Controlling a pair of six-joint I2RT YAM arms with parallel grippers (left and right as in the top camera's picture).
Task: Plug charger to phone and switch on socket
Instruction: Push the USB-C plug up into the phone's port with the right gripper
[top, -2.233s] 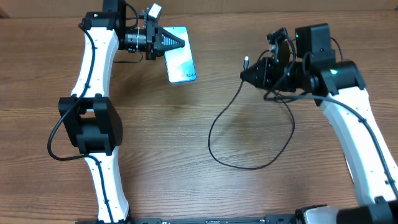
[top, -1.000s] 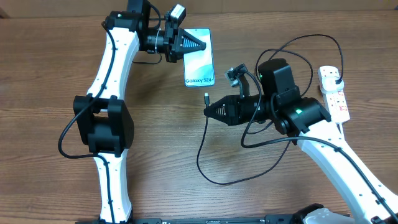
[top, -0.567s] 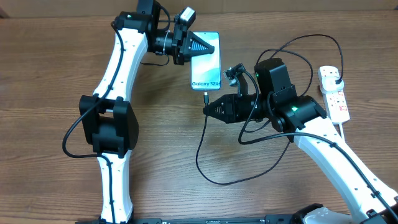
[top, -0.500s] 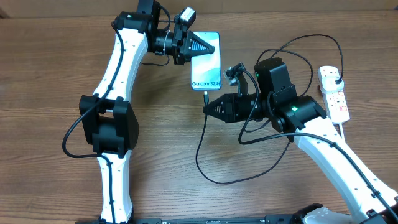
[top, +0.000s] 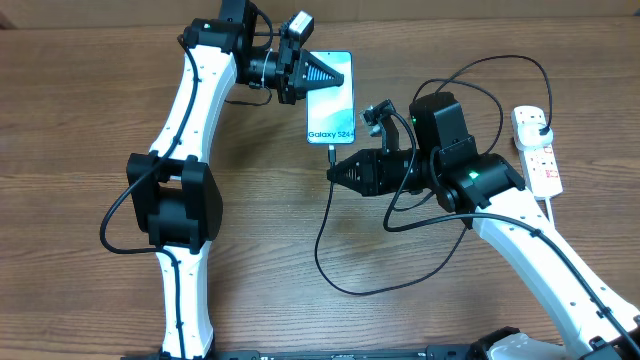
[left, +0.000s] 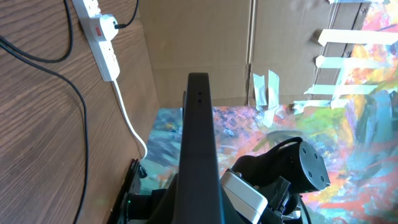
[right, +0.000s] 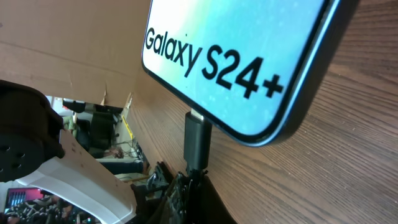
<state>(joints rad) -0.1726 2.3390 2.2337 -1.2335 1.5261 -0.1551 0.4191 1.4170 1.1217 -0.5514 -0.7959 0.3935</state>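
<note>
On a wooden table (top: 80, 120), the white socket (top: 538, 155) lies at the far right with the white plug (top: 541, 122) of the charger (top: 322, 245) seated in its far outlet. At far centre the left gripper (top: 338, 70) clamps the far end of the phone (top: 333, 112), screen up. Just near of it, the right gripper (top: 334, 174) pinches the charger behind its connector tip (right: 198, 140), which meets the phone's near edge.

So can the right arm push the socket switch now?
Probably not yet: its end effector grips the charger tip at the phone, pointing away from the socket.
</note>
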